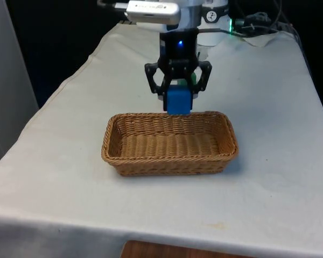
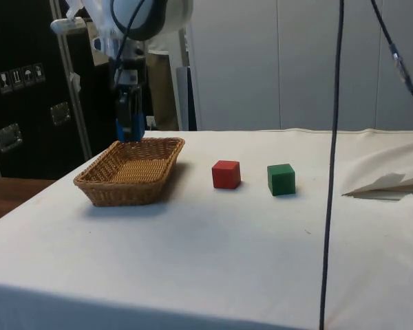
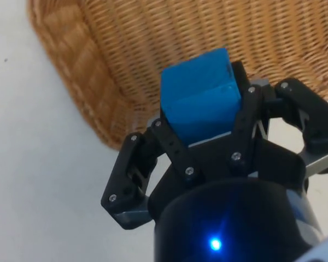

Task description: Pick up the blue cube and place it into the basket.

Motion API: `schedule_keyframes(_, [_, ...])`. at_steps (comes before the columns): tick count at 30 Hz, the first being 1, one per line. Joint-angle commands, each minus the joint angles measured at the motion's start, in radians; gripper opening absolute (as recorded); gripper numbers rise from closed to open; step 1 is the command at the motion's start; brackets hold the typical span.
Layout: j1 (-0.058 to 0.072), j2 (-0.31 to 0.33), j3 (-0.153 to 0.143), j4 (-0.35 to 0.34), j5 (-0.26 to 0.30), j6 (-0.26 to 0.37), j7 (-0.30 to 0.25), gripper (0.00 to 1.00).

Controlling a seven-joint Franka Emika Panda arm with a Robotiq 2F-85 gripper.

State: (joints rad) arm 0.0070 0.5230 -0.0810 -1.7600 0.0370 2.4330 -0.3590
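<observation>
The blue cube (image 1: 178,100) hangs in the air with my gripper (image 1: 178,97) shut on it, just over the far rim of the wicker basket (image 1: 124,153). In the side view the cube (image 2: 129,128) and gripper (image 2: 129,122) sit above the basket's (image 2: 107,189) far end. The wrist view has the cube (image 3: 199,103) clamped between the black fingers (image 3: 169,144), with the basket's woven wall (image 3: 93,65) beneath it.
A red cube (image 2: 226,174) and a green cube (image 2: 281,179) stand on the white cloth beside the basket. A green edge (image 1: 193,79) peeks from behind the gripper. A black cable (image 2: 334,165) hangs across the side view. Crumpled cloth (image 2: 389,182) lies at the table's end.
</observation>
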Motion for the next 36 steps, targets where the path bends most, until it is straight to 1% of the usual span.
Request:
schedule_keyframes(1, [-0.010, 0.022, 0.002, 0.022, 0.008, -0.001, -0.012, 0.01])
schedule_keyframes(3, [-0.012, 0.039, -0.003, 0.038, 0.009, 0.000, -0.014, 0.01])
schedule_keyframes(4, [-0.004, 0.028, -0.009, 0.027, 0.000, 0.000, -0.004, 0.01])
schedule_keyframes(5, [-0.014, 0.048, -0.005, 0.046, 0.010, 0.001, -0.016, 0.01])
schedule_keyframes(7, [-0.017, 0.065, -0.009, 0.061, 0.013, 0.001, -0.018, 0.01])
schedule_keyframes(8, [-0.020, 0.084, -0.014, 0.076, 0.017, 0.005, -0.023, 0.01])
schedule_keyframes(11, [-0.021, 0.107, -0.021, 0.092, 0.027, 0.011, -0.030, 0.01])
schedule_keyframes(12, [-0.013, 0.100, -0.028, 0.087, 0.019, 0.005, -0.022, 0.01])
schedule_keyframes(13, [-0.021, 0.114, -0.024, 0.096, 0.030, 0.014, -0.031, 0.01])
schedule_keyframes(15, [-0.022, 0.126, -0.026, 0.102, 0.033, 0.018, -0.032, 0.01])
schedule_keyframes(19, [-0.028, 0.156, -0.028, 0.113, 0.038, 0.037, -0.033, 0.01])
schedule_keyframes(20, [-0.020, 0.149, -0.036, 0.106, 0.030, 0.033, -0.025, 0.01])
schedule_keyframes(21, [-0.029, 0.161, -0.029, 0.115, 0.040, 0.040, -0.033, 0.01])
schedule_keyframes(25, [-0.033, 0.188, -0.030, 0.132, 0.046, 0.049, -0.033, 0.01])
schedule_keyframes(27, [-0.034, 0.200, -0.030, 0.142, 0.048, 0.050, -0.031, 0.01])
schedule_keyframes(28, [-0.028, 0.195, -0.036, 0.137, 0.041, 0.046, -0.026, 0.01])
schedule_keyframes(29, [-0.034, 0.205, -0.030, 0.147, 0.049, 0.050, -0.031, 0.01])
schedule_keyframes(35, [-0.038, 0.245, -0.031, 0.180, 0.060, 0.050, -0.031, 0.01])
schedule_keyframes(36, [-0.032, 0.235, -0.037, 0.170, 0.054, 0.047, -0.026, 0.01])
